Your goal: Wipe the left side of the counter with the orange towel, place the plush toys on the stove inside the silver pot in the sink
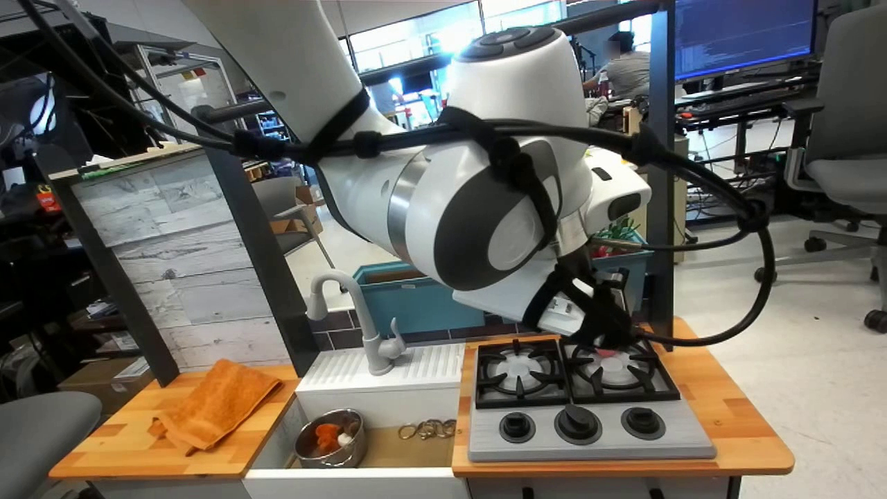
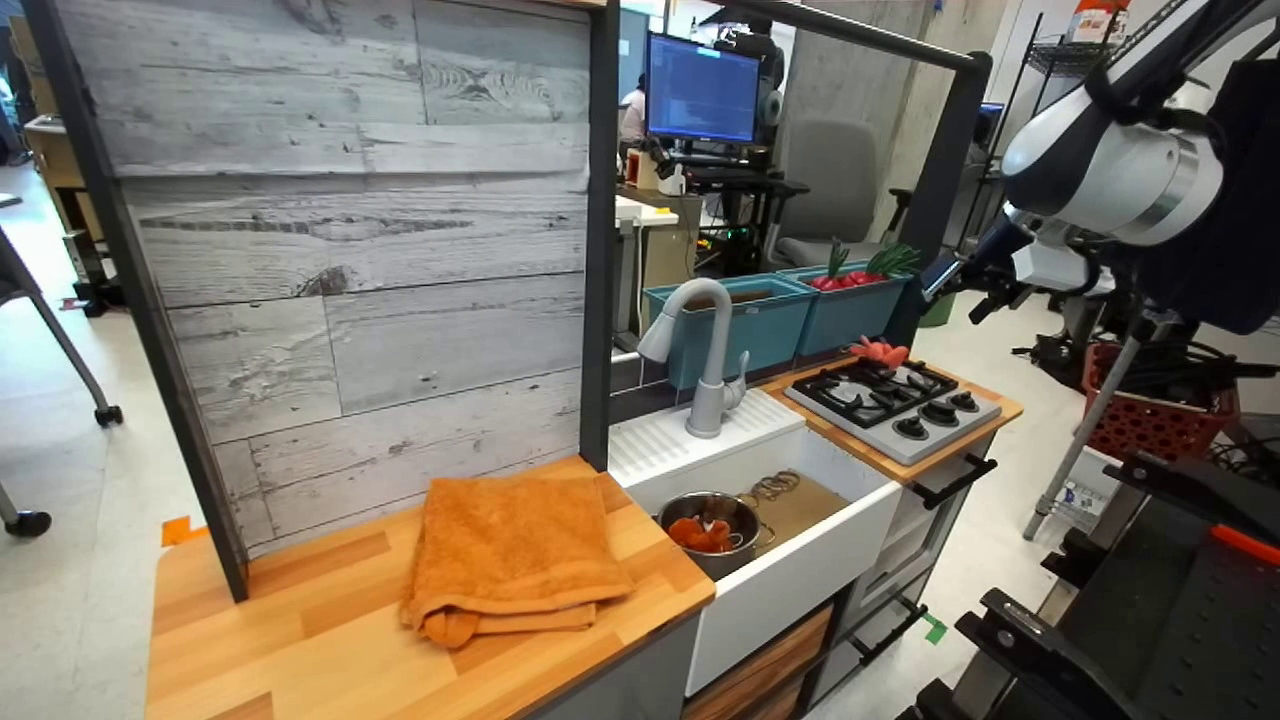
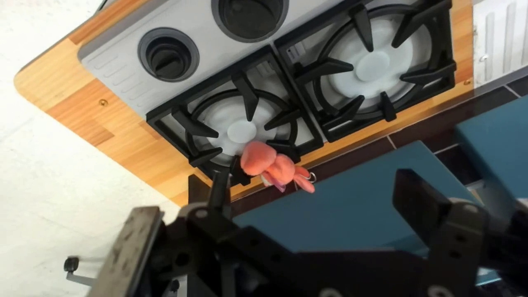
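A pink-orange plush toy (image 3: 272, 165) with a metal ring lies at the rear edge of the right burner on the stove (image 2: 912, 452). Above and behind it hangs my gripper (image 3: 315, 179), jaws wide apart and nothing between them; the toy appears beyond the left finger (image 3: 220, 189). In an exterior view the arm hides most of this toy. The silver pot (image 1: 355, 450) stands in the sink (image 1: 360, 483) at its left end, with orange and whitish plush toys (image 2: 700, 536) inside. On the left counter (image 2: 330, 650) rests the orange towel (image 1: 220, 405), folded and rumpled.
A grey faucet (image 1: 371, 346) rises behind the basin. Blue-green planters (image 2: 740, 330) stand behind the sink and stove, one holding red radishes. Metal rings (image 1: 429, 430) lie in the sink. Dark posts (image 1: 662, 208) and a whitewashed wood panel (image 2: 380, 250) border the back.
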You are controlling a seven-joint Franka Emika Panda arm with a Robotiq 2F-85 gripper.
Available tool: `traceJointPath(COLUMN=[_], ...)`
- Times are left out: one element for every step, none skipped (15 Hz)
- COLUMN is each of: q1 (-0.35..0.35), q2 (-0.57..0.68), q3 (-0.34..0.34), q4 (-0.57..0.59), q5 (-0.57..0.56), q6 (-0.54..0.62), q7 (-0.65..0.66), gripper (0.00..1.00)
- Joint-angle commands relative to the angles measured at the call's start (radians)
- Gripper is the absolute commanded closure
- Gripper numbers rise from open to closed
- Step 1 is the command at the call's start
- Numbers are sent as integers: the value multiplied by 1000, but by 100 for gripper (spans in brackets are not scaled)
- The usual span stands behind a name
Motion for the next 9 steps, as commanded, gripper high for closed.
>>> traceJointPath(q1=[155, 195, 219, 237, 249, 252, 251, 240, 230], q2=[89, 118, 161, 203, 239, 276, 310, 341, 373], q3=[-186, -246, -283, -311, -328, -327, -321, -298, -275], q4=[156, 209, 268, 322, 371, 419, 466, 514, 560], q5=[-44, -49, -51, -49, -47, -45, -42, -35, -32], q6=[9, -12, -10, -7, -15, -18, -35, -67, -106], q7=[81, 106, 118, 133, 147, 152, 159, 163, 162], gripper=[0, 0, 0, 0, 0, 0, 0, 0, 0])
